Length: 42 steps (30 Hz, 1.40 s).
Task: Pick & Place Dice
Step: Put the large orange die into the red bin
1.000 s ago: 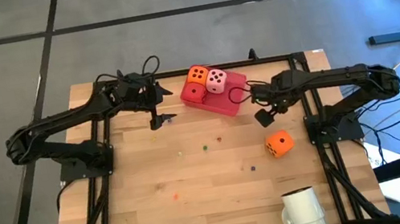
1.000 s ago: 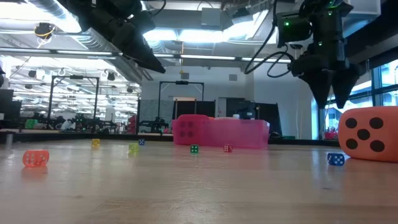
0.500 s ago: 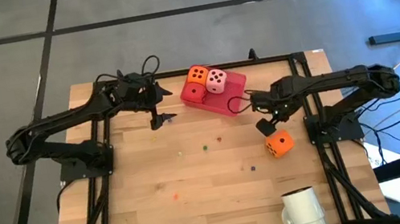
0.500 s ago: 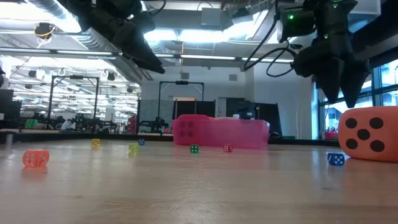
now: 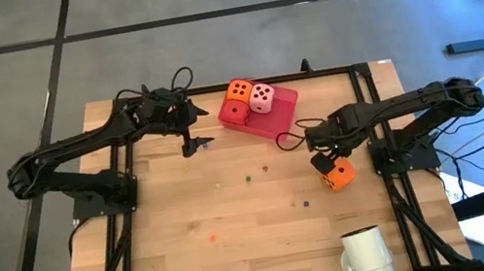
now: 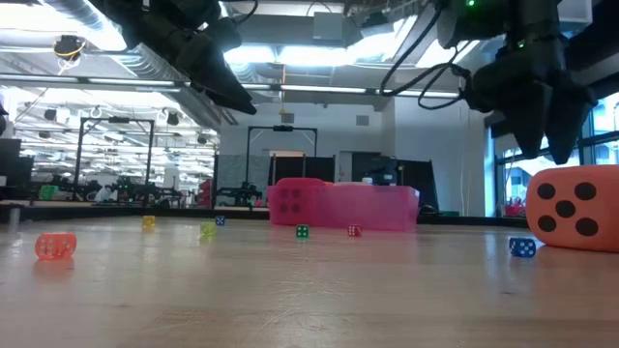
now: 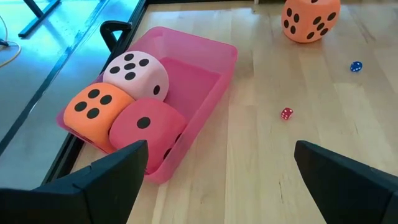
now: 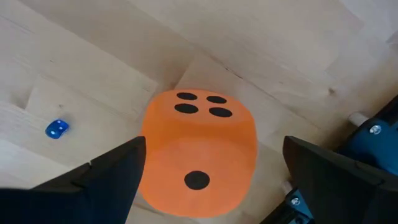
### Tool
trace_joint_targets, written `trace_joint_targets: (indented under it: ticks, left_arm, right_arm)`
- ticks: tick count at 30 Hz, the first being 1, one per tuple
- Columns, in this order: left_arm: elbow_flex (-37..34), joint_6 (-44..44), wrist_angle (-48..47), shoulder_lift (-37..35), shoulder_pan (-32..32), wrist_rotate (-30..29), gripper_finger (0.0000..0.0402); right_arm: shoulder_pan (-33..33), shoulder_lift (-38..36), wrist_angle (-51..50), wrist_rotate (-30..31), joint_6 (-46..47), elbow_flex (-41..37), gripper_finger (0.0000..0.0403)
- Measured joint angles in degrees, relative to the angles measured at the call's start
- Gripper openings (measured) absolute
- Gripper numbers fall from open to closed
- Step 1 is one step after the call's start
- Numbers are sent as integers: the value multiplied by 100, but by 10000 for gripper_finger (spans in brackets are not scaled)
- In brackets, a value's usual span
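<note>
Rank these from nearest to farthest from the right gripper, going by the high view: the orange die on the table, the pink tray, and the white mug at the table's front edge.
Measured from the right gripper:
1. Orange die on the table: right beside the gripper, just below it in the view.
2. Pink tray: toward the table's back edge, holding three dice.
3. White mug: at the front edge, farthest.

A robotics lab or open industrial workspace: the wooden table point(image 5: 236, 215) sits on a grey concrete floor point(image 5: 208, 52) marked with dark lines, two dark arms bolted to black frames at its edges. The low view looks into a large hall with exposed ceiling ducts point(image 6: 77, 68), strip lighting, metal racks and other workstations point(image 6: 116, 188), and tall windows point(image 6: 600, 135)
</note>
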Motion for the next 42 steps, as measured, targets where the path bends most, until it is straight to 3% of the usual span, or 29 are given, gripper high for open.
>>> trace_joint_targets:
  ticks: [10, 21, 28, 34, 42]
  left_arm:
    - [0, 2, 1, 0, 0, 0, 400]
    - [0, 2, 0, 0, 0, -2, 400]
    - [0, 2, -2, 0, 0, 0, 400]
    - [0, 4, 1, 0, 0, 0, 400]
    - [0, 4, 1, 0, 0, 0, 400]
  right_arm:
    - [243, 0, 410, 370, 846, 0, 378]
    - [470, 0, 268, 298, 1375, -2, 396]
    - [978, 0, 224, -153, 2117, -2, 399]
    - [1366, 0, -69, -137, 2653, -2, 399]
    - [1456, 0, 118, 41, 2660, -256, 399]
